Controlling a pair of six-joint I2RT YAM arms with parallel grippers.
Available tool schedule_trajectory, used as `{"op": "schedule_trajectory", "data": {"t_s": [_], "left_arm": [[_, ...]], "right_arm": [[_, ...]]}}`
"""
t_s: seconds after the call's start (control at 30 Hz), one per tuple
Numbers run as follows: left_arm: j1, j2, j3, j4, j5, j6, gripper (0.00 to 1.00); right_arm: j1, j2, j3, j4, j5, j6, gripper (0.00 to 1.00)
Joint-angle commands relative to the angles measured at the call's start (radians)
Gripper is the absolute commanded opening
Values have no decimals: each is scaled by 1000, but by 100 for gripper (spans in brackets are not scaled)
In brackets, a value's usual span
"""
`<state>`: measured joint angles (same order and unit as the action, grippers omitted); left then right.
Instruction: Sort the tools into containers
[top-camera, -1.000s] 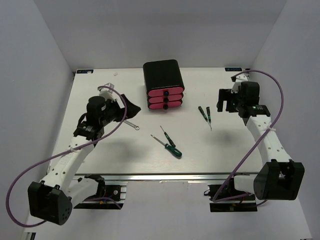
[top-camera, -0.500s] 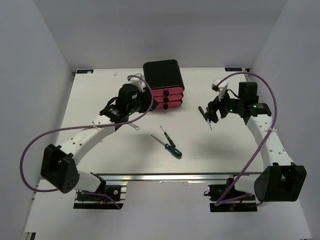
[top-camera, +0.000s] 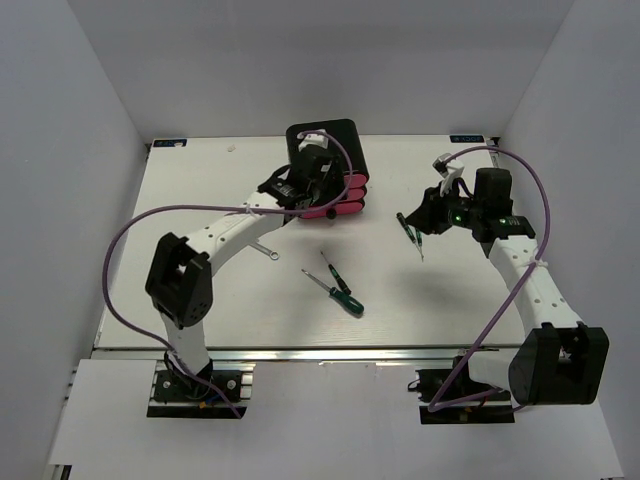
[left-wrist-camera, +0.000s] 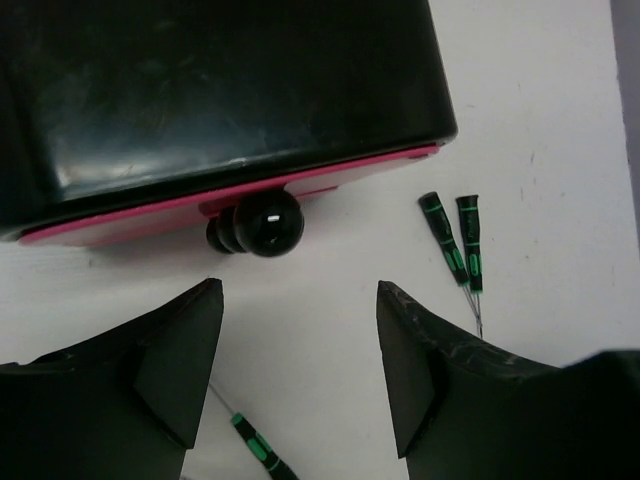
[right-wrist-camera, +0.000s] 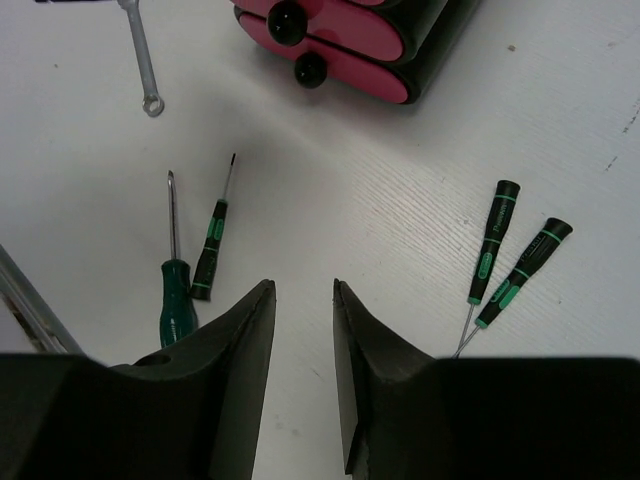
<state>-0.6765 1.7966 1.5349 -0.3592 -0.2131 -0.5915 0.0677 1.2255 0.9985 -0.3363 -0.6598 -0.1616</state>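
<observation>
The black chest (top-camera: 325, 148) holds three stacked pink drawers (top-camera: 345, 207), all pushed in. My left gripper (top-camera: 303, 200) hovers at their front, open and empty; in the left wrist view its gripper (left-wrist-camera: 300, 287) faces a dark knob (left-wrist-camera: 268, 222), with a gap between. My right gripper (top-camera: 424, 214) hangs over two thin screwdrivers (top-camera: 411, 231). In the right wrist view its gripper (right-wrist-camera: 303, 285) has a narrow empty gap, and that pair (right-wrist-camera: 508, 258) lies to the right. Two more screwdrivers (top-camera: 336, 282) lie mid-table. A silver wrench (top-camera: 266, 250) lies left of them.
White walls close in the table (top-camera: 200, 300) at the left, right and back. Purple cables (top-camera: 130, 225) loop over both arms. The left arm (top-camera: 215, 235) stretches across the table's left part, above the wrench.
My left arm swung from the table's left side to the front of the drawers. My right gripper moved left over the screwdriver pair and its jaws narrowed.
</observation>
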Motion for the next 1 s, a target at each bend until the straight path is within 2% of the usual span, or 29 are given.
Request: {"op": "schedule_trajectory", "data": {"t_s": [0.0, 0.33, 0.53, 0.67, 0.7, 0.83, 0.97], "left_arm": [[-20, 38, 91, -87, -114, 4, 73], [-23, 176, 244, -138, -206, 5, 69], [-23, 236, 306, -147, -252, 10, 62], [-23, 238, 301, -146, -269, 2, 50], [-24, 234, 298, -139, -267, 2, 42], [-38, 205, 262, -126, -255, 5, 25], [-84, 132, 155, -112, -232, -11, 21]], "right_arm": [[3, 8, -1, 80, 14, 74, 36], [3, 11, -11, 102, 35, 80, 36], [4, 9, -17, 105, 37, 79, 36], [3, 8, -23, 100, 46, 68, 36], [3, 6, -24, 100, 46, 68, 36], [3, 6, -28, 97, 43, 66, 35], [4, 0, -32, 91, 45, 56, 35]]}}
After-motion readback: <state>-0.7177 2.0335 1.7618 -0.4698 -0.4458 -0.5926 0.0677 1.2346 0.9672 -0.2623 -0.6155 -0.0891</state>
